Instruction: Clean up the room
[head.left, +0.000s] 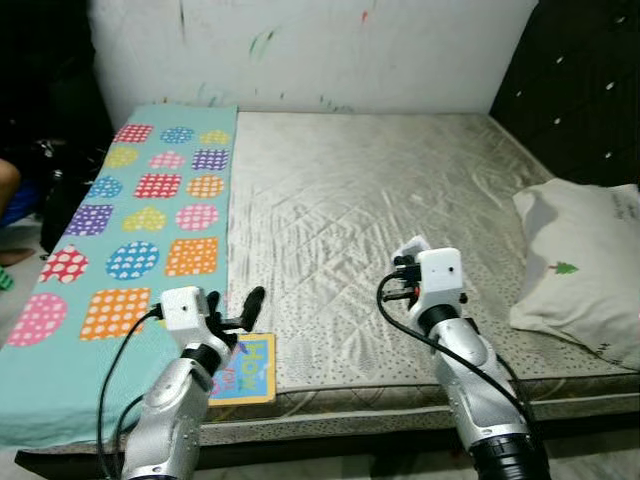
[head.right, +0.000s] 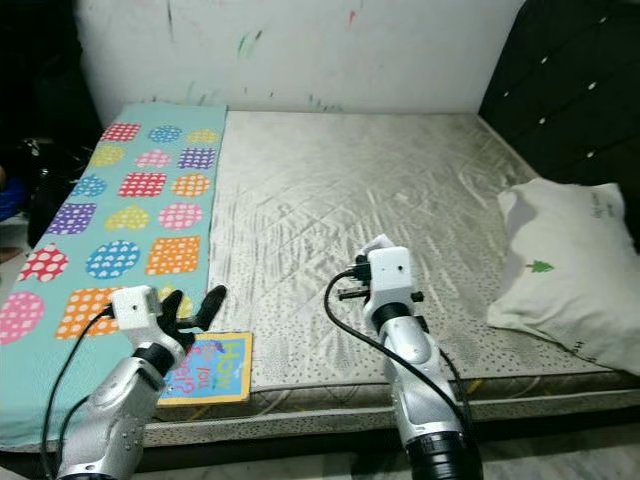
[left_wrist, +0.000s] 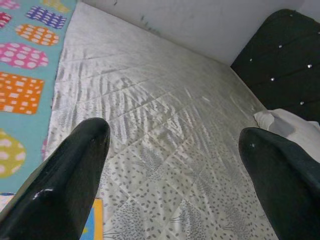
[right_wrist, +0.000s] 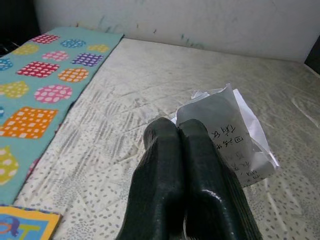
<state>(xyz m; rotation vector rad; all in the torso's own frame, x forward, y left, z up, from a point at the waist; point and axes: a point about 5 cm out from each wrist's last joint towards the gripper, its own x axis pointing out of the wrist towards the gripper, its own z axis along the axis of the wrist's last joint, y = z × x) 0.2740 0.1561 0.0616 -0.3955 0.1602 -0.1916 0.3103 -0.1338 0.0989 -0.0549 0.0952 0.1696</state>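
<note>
My right gripper (right_wrist: 177, 129) is shut on a crumpled white paper (right_wrist: 235, 137) with printed characters, held well above the grey quilted mattress (head.left: 350, 190) near its front edge. The same paper (head.left: 410, 246) pokes out just beyond the white wrist housing. My left gripper (head.left: 235, 300) is open with nothing between its fingers (left_wrist: 75, 150), hovering over the front of the mattress. Just below and in front of it a colourful children's book (head.left: 247, 368) lies flat at the bed's front edge, beside the blanket.
A teal blanket (head.left: 150, 220) with dotted coloured patches covers the left strip of the bed. A white pillow (head.left: 585, 270) lies at the right, against a dark padded headboard (head.left: 590, 90). A scribbled white wall (head.left: 320, 50) stands behind. Dark clutter sits left of the bed.
</note>
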